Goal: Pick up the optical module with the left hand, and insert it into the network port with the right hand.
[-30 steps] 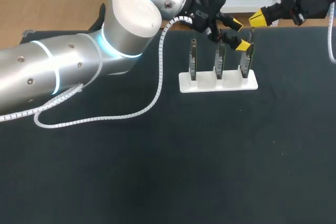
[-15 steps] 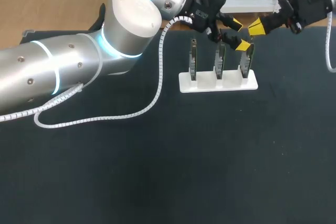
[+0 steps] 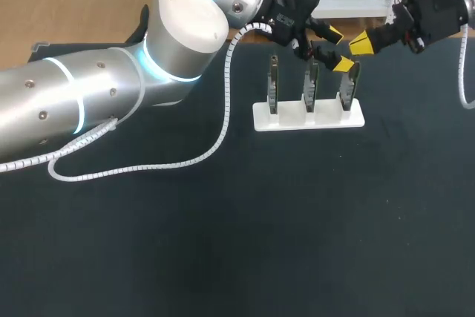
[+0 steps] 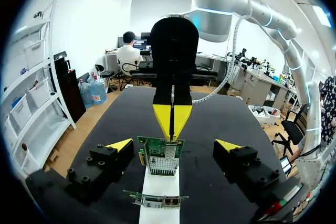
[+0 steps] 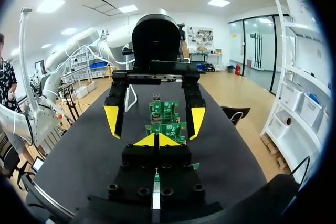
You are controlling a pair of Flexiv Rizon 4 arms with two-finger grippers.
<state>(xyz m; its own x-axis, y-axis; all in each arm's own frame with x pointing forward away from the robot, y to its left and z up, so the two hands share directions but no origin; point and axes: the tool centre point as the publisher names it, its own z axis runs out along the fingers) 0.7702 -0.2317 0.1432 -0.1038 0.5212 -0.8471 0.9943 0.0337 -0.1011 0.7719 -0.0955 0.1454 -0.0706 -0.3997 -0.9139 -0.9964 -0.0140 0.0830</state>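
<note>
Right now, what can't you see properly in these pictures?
Head view: top of the right board, behind the left gripper.
Left wrist view: the left board, past the picture's edge.
Right wrist view: most of the white stand, behind the right gripper.
Whether the right gripper holds anything: too small.

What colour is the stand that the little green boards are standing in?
It is white. The flat rectangular stand shows best in the head view.

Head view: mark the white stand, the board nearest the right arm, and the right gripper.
Stand (image 3: 326, 119): head view, bare front edge of the white base.
Board (image 3: 347, 88): head view, lower half, just above its slot.
Right gripper (image 3: 361, 42): head view, at its yellow tips.
</note>
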